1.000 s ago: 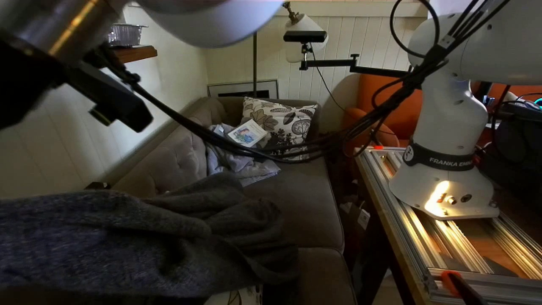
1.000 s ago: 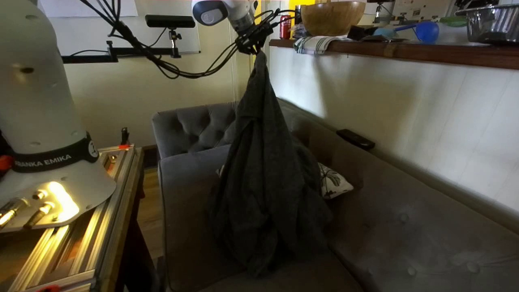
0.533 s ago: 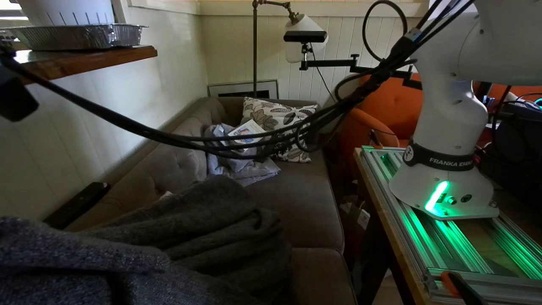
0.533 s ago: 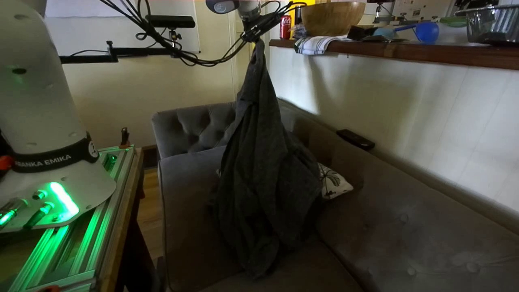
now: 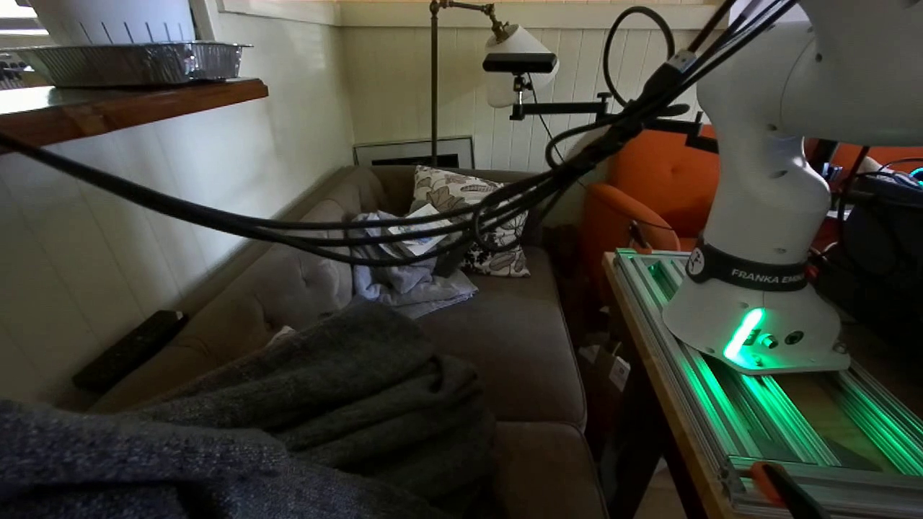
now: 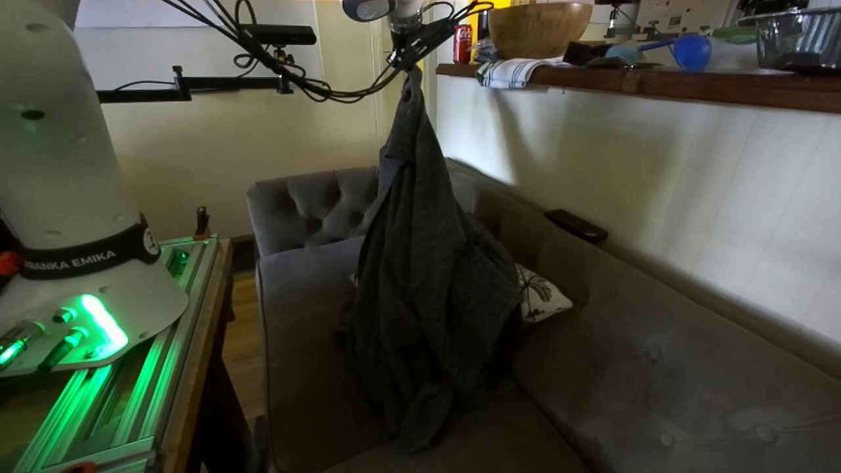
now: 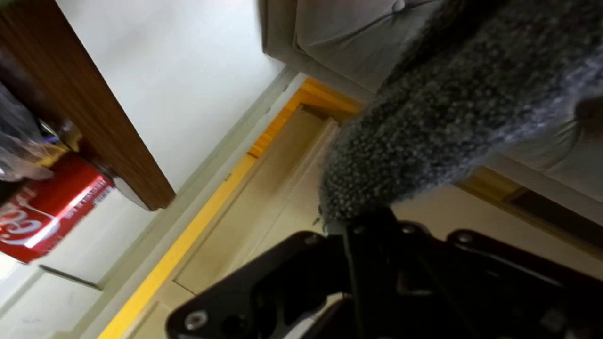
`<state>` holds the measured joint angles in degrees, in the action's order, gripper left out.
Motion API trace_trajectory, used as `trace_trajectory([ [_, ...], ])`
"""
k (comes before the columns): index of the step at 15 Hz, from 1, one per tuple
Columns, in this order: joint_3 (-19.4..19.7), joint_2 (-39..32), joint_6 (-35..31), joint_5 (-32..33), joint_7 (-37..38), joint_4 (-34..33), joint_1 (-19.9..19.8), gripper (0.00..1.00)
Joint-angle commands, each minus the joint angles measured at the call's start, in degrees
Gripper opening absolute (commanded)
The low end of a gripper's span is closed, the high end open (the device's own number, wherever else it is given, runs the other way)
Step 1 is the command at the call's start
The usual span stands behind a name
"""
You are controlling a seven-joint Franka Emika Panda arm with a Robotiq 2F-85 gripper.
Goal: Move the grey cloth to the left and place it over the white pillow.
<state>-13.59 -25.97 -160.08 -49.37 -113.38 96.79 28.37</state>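
Grey cloth (image 6: 420,263) hangs peak-up from the tool (image 7: 362,222), lower folds on the sofa (image 6: 302,341)

Tool: drawn together, hardly any gap, a gathered bit of the cloth pinched at its tips. Wrist view shows the nip close up.

Cloth: long axis near upright in an exterior view. Narrow end points up to the tool; below it long folds flare downward, broadest in the lower half, bulk swelling towards the wall (image 6: 657,177). Bottom reaches the seat. Wrist view: pinched end at the tips, cloth running off to the upper right of the frame and widening.

White pillow (image 6: 544,295), dark plant print: one corner shows past the cloth on the wall side, near the sofa back. Rest hidden; cannot tell whether the cloth lies on it or only in front. Pale patch at the cloth's opposite edge, too small to name.

Around: black oblong object (image 6: 576,225) along the top of the sofa back, in both exterior views. Leaf-print pillow (image 5: 451,189) at the sofa's far end in an exterior view, pale grey fabric (image 5: 404,288) crumpled beside it. Wooden shelf (image 6: 690,85) on the wall carries a red can (image 6: 462,43) and a wooden bowl (image 6: 539,29).
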Motion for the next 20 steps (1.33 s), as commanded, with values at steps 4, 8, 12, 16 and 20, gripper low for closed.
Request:
trace_trajectory([
  [4,-6.4,-10.6,19.9,28.0,8.6,-21.5,-1.3,0.01],
  [8,-8.5,-16.0,28.3,39.4,6.0,-31.2,0.6,0.31],
  [12,-6.0,-19.0,26.6,48.7,9.6,-40.1,3.9,0.51],
  [16,-2.5,-17.9,24.5,50.5,16.1,-43.3,4.9,0.79],
  [20,4.0,-11.5,23.1,52.4,28.9,-33.5,5.5,1.00],
])
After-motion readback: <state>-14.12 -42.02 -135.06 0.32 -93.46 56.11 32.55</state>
